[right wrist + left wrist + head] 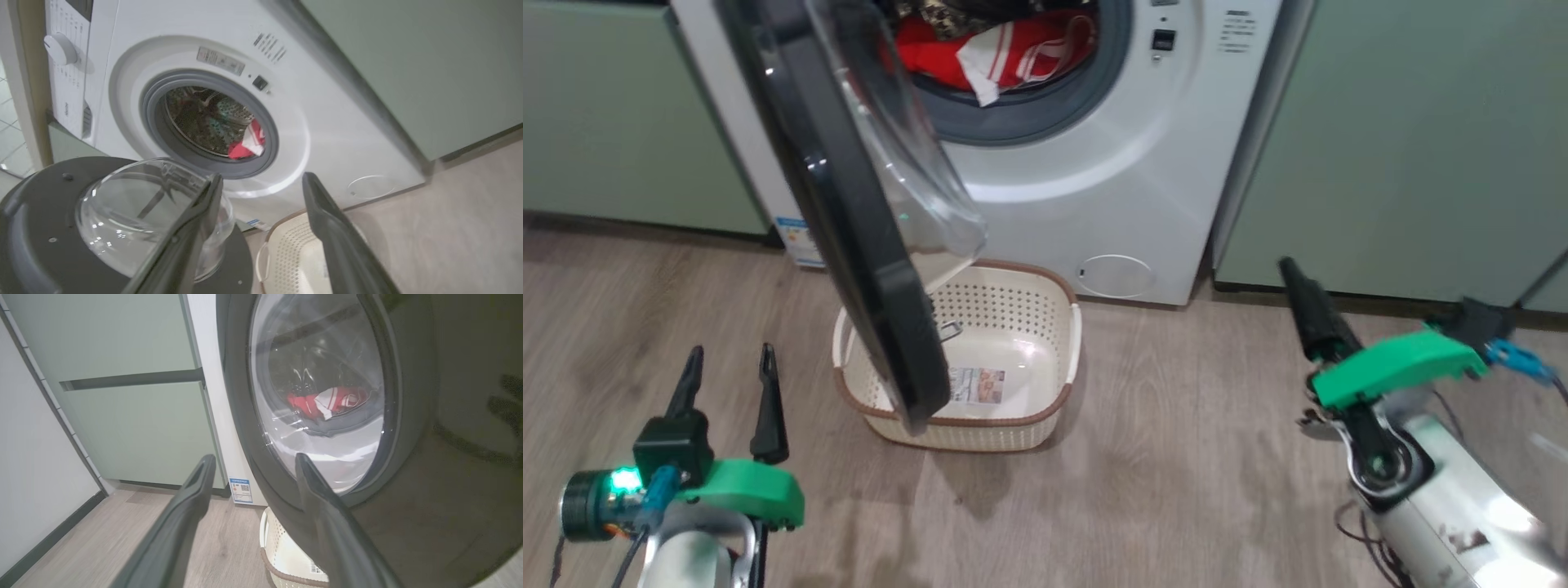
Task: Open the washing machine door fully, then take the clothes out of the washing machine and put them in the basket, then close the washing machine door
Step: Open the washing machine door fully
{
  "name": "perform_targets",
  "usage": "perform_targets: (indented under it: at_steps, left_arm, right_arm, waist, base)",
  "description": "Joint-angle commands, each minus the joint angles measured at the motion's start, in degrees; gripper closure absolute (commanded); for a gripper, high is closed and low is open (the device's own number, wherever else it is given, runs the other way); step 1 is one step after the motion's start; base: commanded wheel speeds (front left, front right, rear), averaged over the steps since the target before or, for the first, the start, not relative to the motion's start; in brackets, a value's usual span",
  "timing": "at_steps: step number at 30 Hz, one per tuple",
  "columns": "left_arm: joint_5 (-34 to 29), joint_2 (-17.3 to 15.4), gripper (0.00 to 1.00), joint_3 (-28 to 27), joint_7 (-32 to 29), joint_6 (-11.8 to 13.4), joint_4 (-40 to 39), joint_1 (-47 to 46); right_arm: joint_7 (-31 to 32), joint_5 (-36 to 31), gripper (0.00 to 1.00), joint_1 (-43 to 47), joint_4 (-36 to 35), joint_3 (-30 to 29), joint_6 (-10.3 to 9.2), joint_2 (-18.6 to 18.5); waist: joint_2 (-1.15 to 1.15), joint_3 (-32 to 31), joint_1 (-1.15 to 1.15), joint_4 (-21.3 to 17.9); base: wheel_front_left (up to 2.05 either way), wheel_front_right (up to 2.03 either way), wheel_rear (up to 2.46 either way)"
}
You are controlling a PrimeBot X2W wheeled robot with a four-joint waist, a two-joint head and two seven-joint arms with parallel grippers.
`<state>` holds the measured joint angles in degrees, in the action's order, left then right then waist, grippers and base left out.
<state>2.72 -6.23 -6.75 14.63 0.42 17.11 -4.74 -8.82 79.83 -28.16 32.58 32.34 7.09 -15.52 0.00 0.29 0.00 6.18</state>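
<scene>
Fingers (767,408) of left gripper (729,355) and right gripper (263,179) stand wide, empty; swing the half-open washing machine door (845,245) at 11 o'clock, above the basket (1068,351), fully aside before reaching the clothes (923,57).

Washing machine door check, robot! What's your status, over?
Left claw open, empty. Right claw open, empty. Washing machine door stands open; clothes in the drum. Door hangs over part of the basket.

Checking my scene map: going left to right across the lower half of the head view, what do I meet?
left gripper → basket → right gripper
</scene>
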Motion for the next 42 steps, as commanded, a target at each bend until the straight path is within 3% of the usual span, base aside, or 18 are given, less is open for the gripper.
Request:
perform_targets:
  at_steps: [1,4,7,12,13,19,29,42]
  left_arm:
    - [0.4,-1.2,0.0,-2.5,0.4,-0.6,-1.7,-2.7]
    - [0.2,-1.2,0.0,-3.4,0.4,-1.0,-1.7,-2.8]
    - [0.1,-1.1,0.0,-4.1,0.4,-1.2,-2.0,-3.0]
    - [-0.2,-0.5,0.0,-4.7,0.4,-1.7,-2.1,-3.4]
    - [-0.2,-0.5,0.0,-4.7,0.4,-1.7,-2.1,-3.4]
    - [-0.4,-0.1,0.0,-5.2,0.4,-2.4,-1.8,-3.6]
    - [-0.8,0.5,0.0,-5.8,0.4,-3.1,-0.8,-3.4]
    - [-0.9,0.9,0.0,-6.7,0.4,-3.7,-0.2,-3.2]
  right_arm:
    - [-4.0,-2.3,0.0,-0.3,-0.7,1.4,0.4,-1.6]
    - [-6.0,-7.1,0.0,0.1,1.2,1.0,0.4,-3.1]
    - [-6.1,-17.5,0.0,1.1,0.0,-7.5,0.4,-2.7]
    - [-6.2,-39.4,0.0,7.4,-7.4,-20.5,0.4,2.0]
    - [-6.2,-39.4,0.0,7.4,-7.4,-20.5,0.4,2.0]
    - [-6.2,-55.3,0.0,14.8,-15.8,-26.8,0.4,6.8]
    - [-6.2,-64.7,0.0,21.9,-19.4,-29.8,0.4,9.6]
    - [-6.2,-66.0,0.0,23.0,-19.7,-31.0,0.4,10.2]
  waist:
    - [0.0,-0.2,0.0,-1.2]
    - [0.0,-0.4,0.0,-2.4]
    - [0.0,-0.4,0.0,-3.6]
    - [0.0,-0.4,0.0,-4.3]
    - [0.0,-0.4,0.0,-4.3]
    - [0.0,-0.5,0.0,-4.2]
    - [0.0,-0.9,0.0,-3.9]
    - [0.0,-1.1,0.0,-4.1]
  base:
    - [0.0,0.0,0.0]
    - [0.0,0.0,0.0]
    - [0.0,0.0,0.0]
    - [0.0,0.0,0.0]
    - [0.0,0.0,0.0]
    - [0.0,0.0,0.0]
    - [0.0,0.0,0.0]
    - [0.0,0.0,0.0]
